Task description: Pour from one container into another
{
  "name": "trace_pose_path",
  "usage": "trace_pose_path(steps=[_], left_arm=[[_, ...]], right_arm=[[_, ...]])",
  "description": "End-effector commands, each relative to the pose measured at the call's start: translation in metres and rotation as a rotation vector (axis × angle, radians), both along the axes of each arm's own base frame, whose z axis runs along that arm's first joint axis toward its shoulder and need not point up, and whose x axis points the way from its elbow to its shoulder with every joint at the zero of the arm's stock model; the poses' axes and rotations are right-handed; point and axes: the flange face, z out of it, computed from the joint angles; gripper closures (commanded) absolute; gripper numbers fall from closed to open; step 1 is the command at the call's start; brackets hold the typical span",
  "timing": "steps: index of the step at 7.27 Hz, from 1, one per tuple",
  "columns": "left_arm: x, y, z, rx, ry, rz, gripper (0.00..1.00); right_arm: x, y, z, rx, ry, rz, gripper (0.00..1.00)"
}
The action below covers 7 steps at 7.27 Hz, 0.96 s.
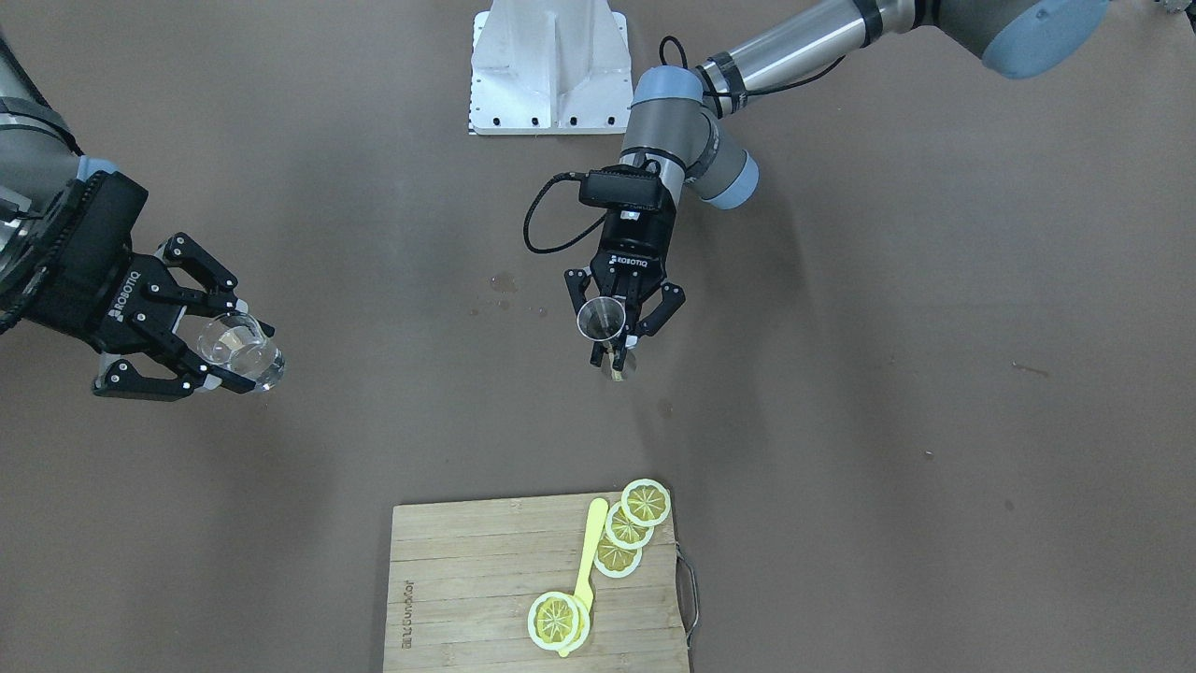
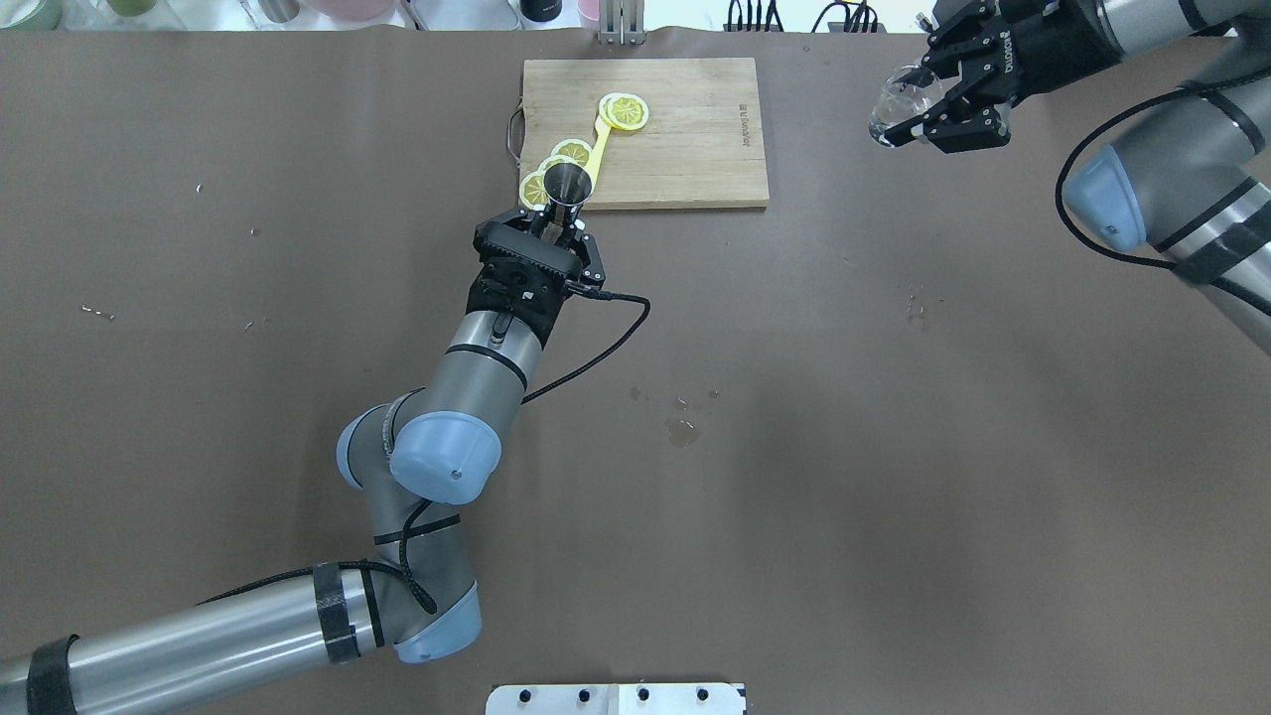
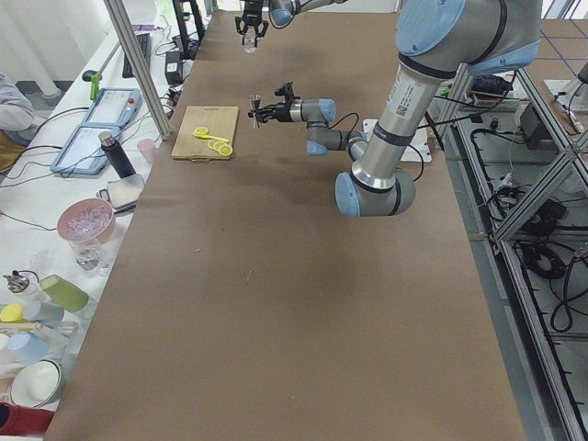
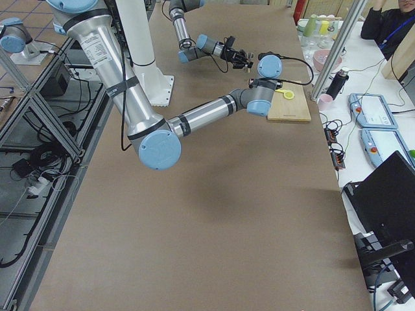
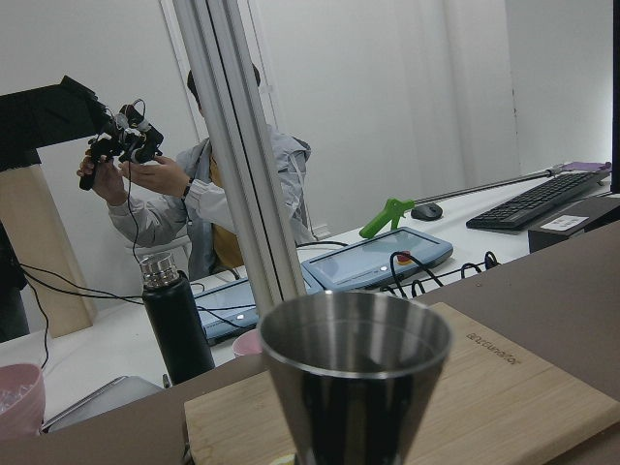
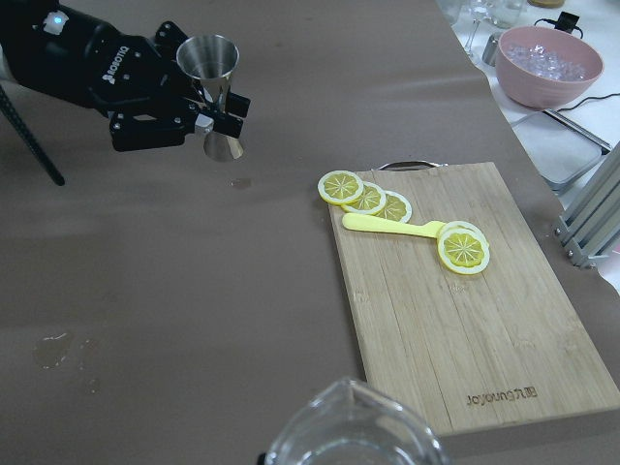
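Observation:
The grey steel jigger (image 1: pixel 600 320) stands upright in the air with my left gripper (image 1: pixel 612 357) shut on its narrow waist. This is just short of the cutting board's near corner. The overhead view shows the same jigger (image 2: pixel 568 185) above that gripper (image 2: pixel 556 214). It also fills the left wrist view as a jigger (image 5: pixel 354 373) with its mouth open upward. Far off at the table's right side, my right gripper (image 1: pixel 248 360) is shut on the clear glass cup (image 1: pixel 238 348), held above the table. The cup (image 2: pixel 896 99) and jigger are well apart. Only the cup's rim (image 6: pixel 349 431) shows in the right wrist view.
A bamboo cutting board (image 2: pixel 685 139) lies at the table's far edge and carries lemon slices (image 2: pixel 628 111) and a yellow utensil (image 2: pixel 600 144). Small wet spots (image 2: pixel 681 430) mark the brown table mid-way. The white mount base (image 1: pixel 549 70) sits at the robot's side.

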Motion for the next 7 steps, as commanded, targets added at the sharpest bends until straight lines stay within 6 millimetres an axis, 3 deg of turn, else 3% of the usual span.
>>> trace_pose_path(steps=[1,2,4,7], left_arm=[[0.004,0.003,-0.004,0.002,0.005,0.007,1.00],[0.004,0.005,-0.004,0.003,0.008,0.007,1.00],[0.005,0.006,-0.003,0.003,0.006,0.008,1.00],[0.005,0.008,-0.005,0.004,0.009,0.010,1.00]], right_arm=[[-0.010,0.008,-0.012,-0.012,0.006,-0.010,1.00],[-0.018,0.007,-0.024,-0.042,0.022,-0.016,1.00],[-0.041,0.027,-0.059,-0.073,0.087,0.027,1.00],[-0.050,0.052,-0.087,-0.108,0.141,0.043,1.00]])
